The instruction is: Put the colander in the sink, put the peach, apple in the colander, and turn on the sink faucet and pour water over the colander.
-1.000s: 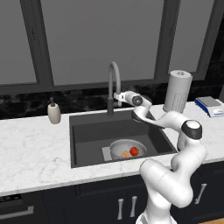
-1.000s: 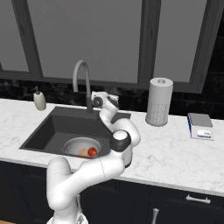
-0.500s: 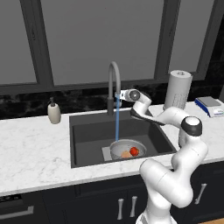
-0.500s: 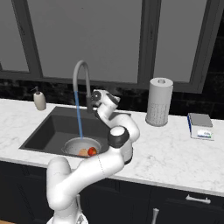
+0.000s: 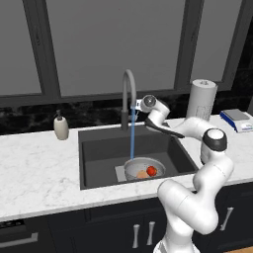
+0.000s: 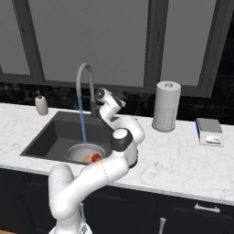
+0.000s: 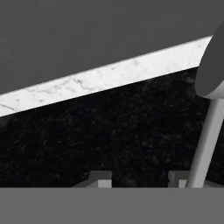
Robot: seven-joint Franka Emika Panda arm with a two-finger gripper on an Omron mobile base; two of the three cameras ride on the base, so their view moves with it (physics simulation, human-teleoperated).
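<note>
Gripper (image 7: 139,177) raised behind the sink, close to the base of the sink faucet (image 5: 127,94); two dark fingertips (image 7: 99,178) seen from the hand camera standing partly apart, nothing between them, a grey faucet rod (image 7: 205,140) just beside the right tip, contact impossible to tell. Beyond the tips, black speckled backsplash (image 7: 109,131) and a slanted strip of white marble counter (image 7: 109,74).

From the left base camera, hand (image 5: 148,105) right next to the faucet's arched spout, just right of it. Thin blue water (image 5: 132,133) falling straight from the spout into the colander (image 5: 141,165). Colander resting on the floor of the dark sink (image 5: 99,148), toward the front, over a pale square patch. Inside the colander, pale orange peach (image 5: 142,174) to the left and red apple (image 5: 151,171) to the right, touching or nearly so.

From the right base camera, the same stream (image 6: 82,121) landing in the colander (image 6: 80,151), both fruits near its front rim.

Further out: beige soap dispenser (image 5: 61,126) on the counter left of the sink, paper towel roll (image 5: 202,99) upright to the right, small scale (image 5: 237,119) near the right edge.
</note>
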